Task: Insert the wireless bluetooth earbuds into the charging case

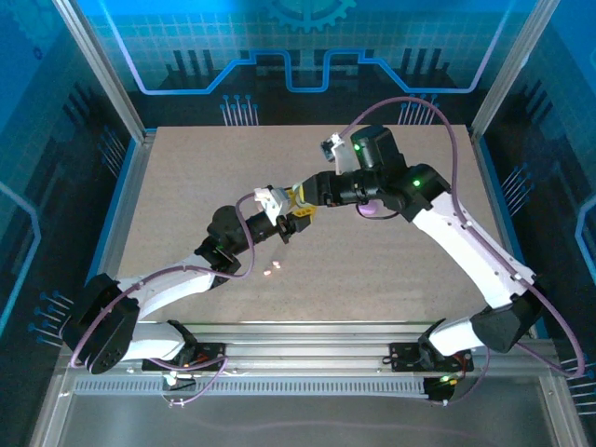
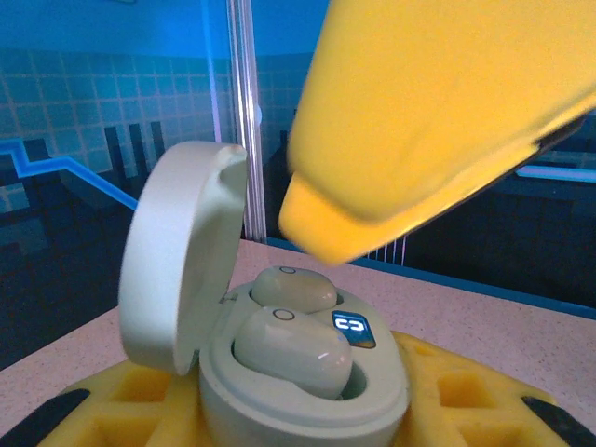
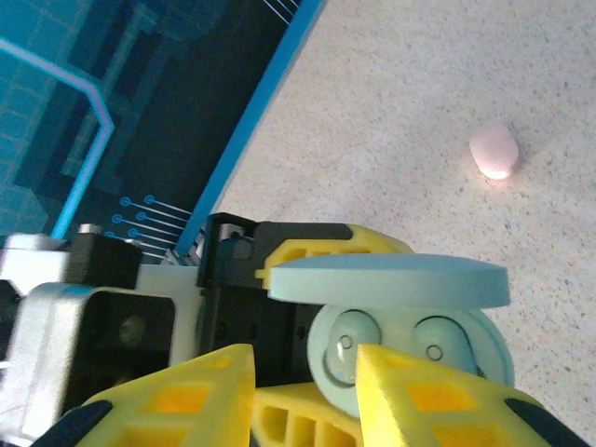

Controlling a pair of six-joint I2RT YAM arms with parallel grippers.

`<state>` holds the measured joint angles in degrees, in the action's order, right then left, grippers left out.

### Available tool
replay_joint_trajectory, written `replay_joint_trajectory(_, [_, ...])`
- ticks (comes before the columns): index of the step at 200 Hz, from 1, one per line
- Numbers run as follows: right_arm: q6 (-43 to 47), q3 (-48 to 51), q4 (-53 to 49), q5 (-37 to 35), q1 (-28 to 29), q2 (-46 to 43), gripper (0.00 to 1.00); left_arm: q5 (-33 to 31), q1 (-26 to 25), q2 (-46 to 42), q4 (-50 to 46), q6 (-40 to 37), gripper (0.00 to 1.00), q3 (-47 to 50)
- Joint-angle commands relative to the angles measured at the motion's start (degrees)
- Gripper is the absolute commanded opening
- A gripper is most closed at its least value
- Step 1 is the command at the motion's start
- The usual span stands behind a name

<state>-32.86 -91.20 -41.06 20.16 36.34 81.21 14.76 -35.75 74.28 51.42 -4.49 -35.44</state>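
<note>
Earbuds (image 2: 293, 352) in case (image 2: 374, 393) between left jaws

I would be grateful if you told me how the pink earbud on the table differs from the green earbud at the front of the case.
Colour: the pink earbud is pale pink, the green earbud pale mint.
Place: the pink earbud lies loose on the table; the green earbud sits in a well of the open case.
Both are small, rounded and smooth.
</note>
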Motion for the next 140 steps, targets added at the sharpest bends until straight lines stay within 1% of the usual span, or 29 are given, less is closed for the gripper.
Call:
replay_joint_trajectory(1, [1.77,1.61,4.23,1.16,0.14,-4.22,0.36,-0.69,-0.37,-0.10,2.66,-0.45,0.26,0.90])
replay_joint_trajectory(11, [2.63,2.65,5.26,-0.20,0.12,-6.06,0.36,-0.53,-0.38,-0.35,2.68,-0.68,0.26,1.05])
replay_joint_trajectory(23, [3.28,3.82,5.93,-3.88,-0.13,-8.07,0.37,-0.35,-0.35,-0.75,2.34,-0.86,0.26,1.16])
replay_joint_trajectory(40, [2.65,5.68,6.18,-9.33,-1.26,-10.63,0.42,0.77,-0.37,-1.58,1.17,-1.38,0.26,1.25])
replay_joint_trajectory(46, [2.14,5.93,6.04,-9.80,-2.37,-10.87,0.43,1.56,-0.35,-1.88,0.82,-1.52,0.26,1.26])
replay_joint_trajectory(61, [0.85,6.01,5.85,-7.41,-4.88,-10.45,0.45,3.54,-0.38,-2.53,0.28,-1.74,0.26,1.25])
replay_joint_trajectory(88, [-1.24,2.72,2.47,-2.43,-8.13,-6.20,0.49,6.76,-0.43,-3.22,-0.75,-1.92,0.26,0.82])
replay_joint_trajectory(117, [0.31,-3.79,-4.31,2.52,-8.91,0.51,0.53,9.64,-0.55,-3.69,-2.49,-1.80,0.27,-0.30])
replay_joint_trajectory(140, [0.56,-5.56,-5.24,7.23,-8.92,3.81,0.55,10.20,-0.73,-3.92,-3.65,-2.03,0.27,-0.95])
